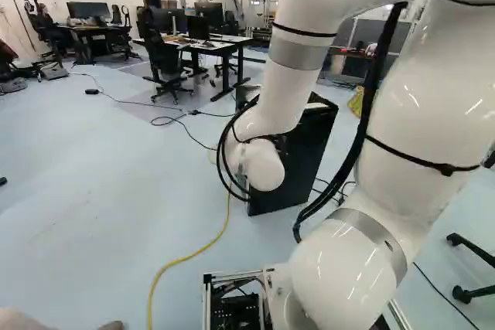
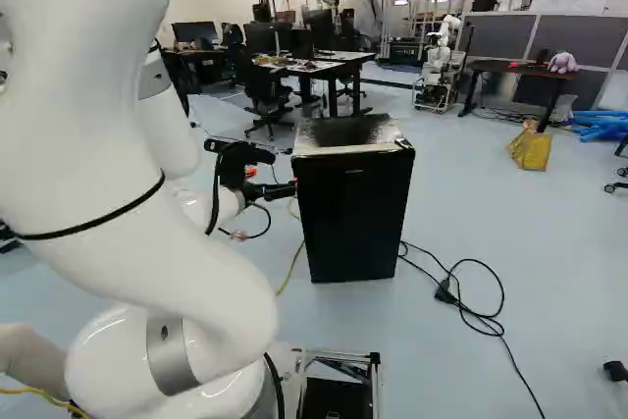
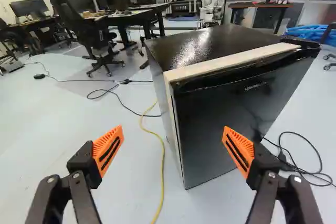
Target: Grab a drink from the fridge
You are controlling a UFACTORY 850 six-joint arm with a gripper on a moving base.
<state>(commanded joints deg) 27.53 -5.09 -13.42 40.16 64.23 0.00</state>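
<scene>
Fridge [image 2: 355,213] stands free on the floor [image 2: 549,242] ahead of my arm [image 2: 88,125]. I judge the door [image 3: 220,103] shut, so the drink is prob. inside; I cannot see it. The tool [image 3: 172,129] is wide, w/ nothing gripped b/w its orange pads [image 3: 106,148]. Main risk: one finger presses the smooth door face instead of finding the seam — then the whole fridge could slide or turn, b/c nothing seems to fix it. If I catch only the edge w/ pad tips, they may slip off. The door, if the hinge [image 3: 302,44] is where I think, could also swing into my wrist. If the base must drive, the yellow cable [image 3: 162,171] or the black cord [image 2: 447,292] may catch it — better go slow & check.
</scene>
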